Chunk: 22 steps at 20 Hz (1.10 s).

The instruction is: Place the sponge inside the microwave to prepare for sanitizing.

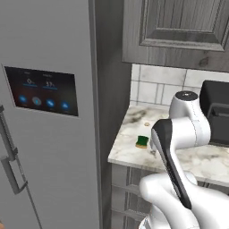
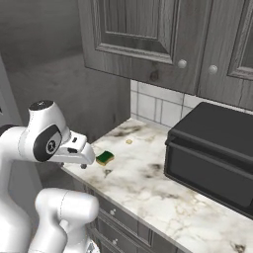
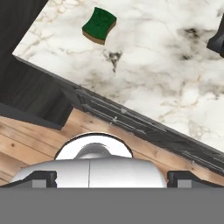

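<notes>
Sponge [image 3: 99, 24] sits loose near the counter's [image 3: 175, 87] left front corner, well apart from the shut microwave [image 2: 212, 153]; claw [image 2: 83, 159] spread wide above the counter's front edge, ready to descend.

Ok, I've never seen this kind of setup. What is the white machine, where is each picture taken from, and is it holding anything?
The white machine is a robot arm on a driving base, in a simulated kitchen. Two pictures come from cameras on the base, behind the arm to its left and right. The third comes from a camera on the hand, looking down along the gripper, whose fingertips stand wide apart and hold nothing. On the marble counter lies a small green sponge, untouched. The black box at the right is the microwave, its door closed. A grey fridge stands left of the counter.
</notes>
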Motion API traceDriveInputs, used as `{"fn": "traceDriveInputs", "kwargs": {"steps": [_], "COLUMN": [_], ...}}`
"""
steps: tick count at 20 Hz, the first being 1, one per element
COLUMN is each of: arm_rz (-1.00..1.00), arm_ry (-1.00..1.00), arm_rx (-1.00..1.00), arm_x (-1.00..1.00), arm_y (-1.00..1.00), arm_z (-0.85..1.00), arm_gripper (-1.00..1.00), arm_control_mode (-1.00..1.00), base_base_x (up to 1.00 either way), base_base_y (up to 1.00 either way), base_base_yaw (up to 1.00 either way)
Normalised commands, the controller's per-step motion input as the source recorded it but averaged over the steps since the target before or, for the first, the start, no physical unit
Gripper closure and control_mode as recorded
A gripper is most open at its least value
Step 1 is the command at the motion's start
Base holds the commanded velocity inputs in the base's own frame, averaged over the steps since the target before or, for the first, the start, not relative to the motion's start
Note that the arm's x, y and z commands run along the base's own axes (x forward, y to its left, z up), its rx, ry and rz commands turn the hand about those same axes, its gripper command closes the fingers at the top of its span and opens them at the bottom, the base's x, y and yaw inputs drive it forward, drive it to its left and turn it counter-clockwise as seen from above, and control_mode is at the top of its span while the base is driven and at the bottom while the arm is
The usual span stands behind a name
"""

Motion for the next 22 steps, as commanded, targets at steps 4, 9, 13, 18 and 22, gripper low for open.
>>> {"fn": "traceDriveInputs", "kwargs": {"steps": [4,9,13,18,22], "arm_rz": [0.00,0.00,0.03,0.24,0.16], "arm_ry": [0.00,0.00,0.00,-0.02,-0.14], "arm_rx": [0.00,0.00,0.00,0.03,0.07], "arm_x": [0.00,0.00,0.20,0.77,0.54], "arm_y": [0.00,0.00,0.00,-0.09,0.00], "arm_z": [0.00,0.00,0.00,-0.05,-0.14], "arm_gripper": [-1.00,-1.00,-1.00,-1.00,-1.00], "arm_control_mode": [1.00,1.00,-1.00,-1.00,-1.00], "base_base_x": [0.19,0.62,0.32,0.00,0.00], "base_base_y": [0.00,-0.01,0.00,0.00,0.00], "base_base_yaw": [0.01,0.08,0.02,0.00,0.00]}}
